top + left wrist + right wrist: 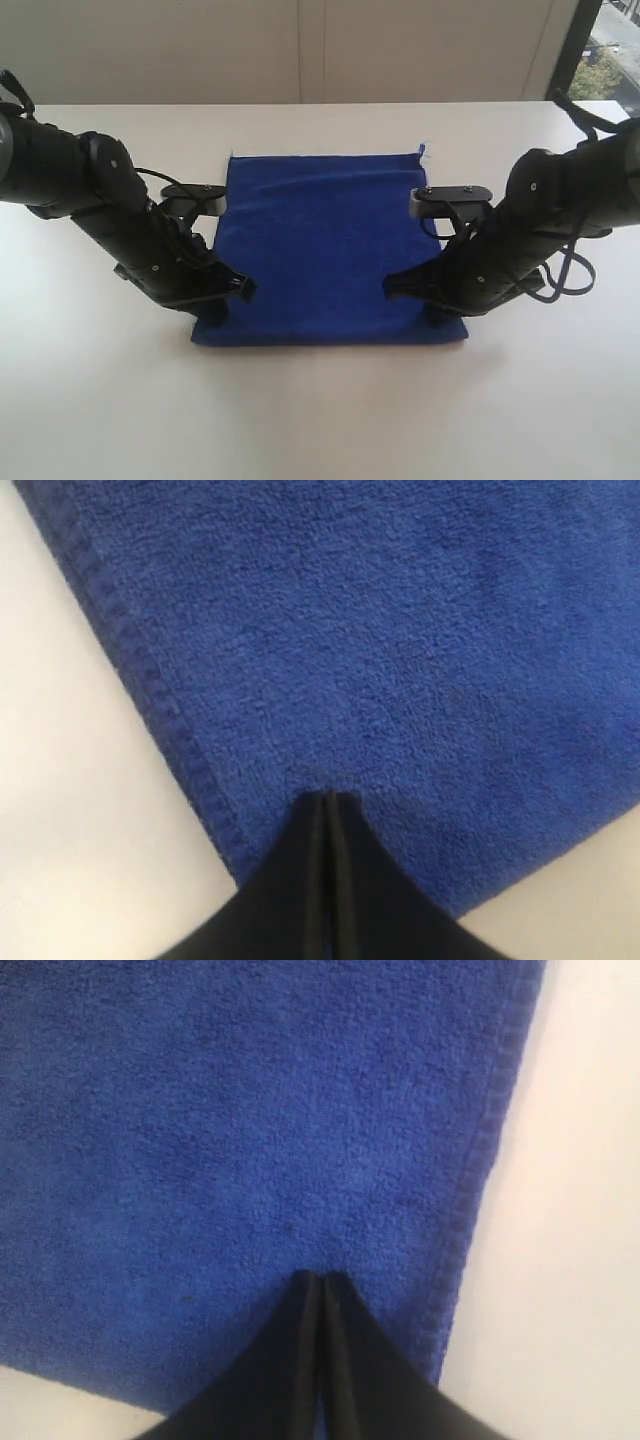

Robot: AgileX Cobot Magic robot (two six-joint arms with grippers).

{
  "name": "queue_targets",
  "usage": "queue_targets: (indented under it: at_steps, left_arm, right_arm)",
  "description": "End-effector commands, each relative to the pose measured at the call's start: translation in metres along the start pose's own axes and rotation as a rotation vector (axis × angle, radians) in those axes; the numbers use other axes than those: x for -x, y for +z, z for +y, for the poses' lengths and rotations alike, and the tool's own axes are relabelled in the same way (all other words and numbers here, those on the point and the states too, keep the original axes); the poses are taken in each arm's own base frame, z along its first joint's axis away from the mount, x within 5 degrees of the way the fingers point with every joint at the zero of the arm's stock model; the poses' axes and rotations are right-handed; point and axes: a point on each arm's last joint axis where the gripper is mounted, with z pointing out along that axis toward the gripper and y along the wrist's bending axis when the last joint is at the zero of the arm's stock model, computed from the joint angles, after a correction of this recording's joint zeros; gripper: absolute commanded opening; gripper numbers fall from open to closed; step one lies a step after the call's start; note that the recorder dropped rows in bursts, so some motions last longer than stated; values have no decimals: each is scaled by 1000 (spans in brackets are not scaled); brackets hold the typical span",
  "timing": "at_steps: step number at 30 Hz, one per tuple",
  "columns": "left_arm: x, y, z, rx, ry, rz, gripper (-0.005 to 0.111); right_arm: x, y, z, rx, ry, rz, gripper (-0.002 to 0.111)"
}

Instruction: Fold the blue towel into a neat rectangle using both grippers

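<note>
On white table [320, 420], blue towel [320, 240] flat; left pincer [328, 800], right pincer [318, 1280] closed; beige wall [200, 50].

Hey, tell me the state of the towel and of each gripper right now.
blue towel: spread flat on the table, not yet folded.
left gripper: shut, tips at the towel near a corner.
right gripper: shut, tips at the towel near a corner.

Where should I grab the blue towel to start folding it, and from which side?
Take the blue towel by its two near corners, left gripper on one, right gripper on the other, coming from above at the hemmed edges. It lies flat on the table, so only edges offer a pinch.
</note>
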Motion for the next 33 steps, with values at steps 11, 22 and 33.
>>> queue_targets:
  at_steps: [11, 22, 33]
  left_arm:
    - [-13, 5, 1, -1, 11, 125, 0]
    - [-24, 3, 6, 69, -34, 242, 0]
    - [-29, 2, 8, 89, -20, 301, 0]
  right_arm:
    - [-11, 6, 0, 6, 6, 102, 0]
    - [-17, 6, 19, 27, -46, 128, 0]
    - [-24, 5, 21, 45, -32, 203, 0]
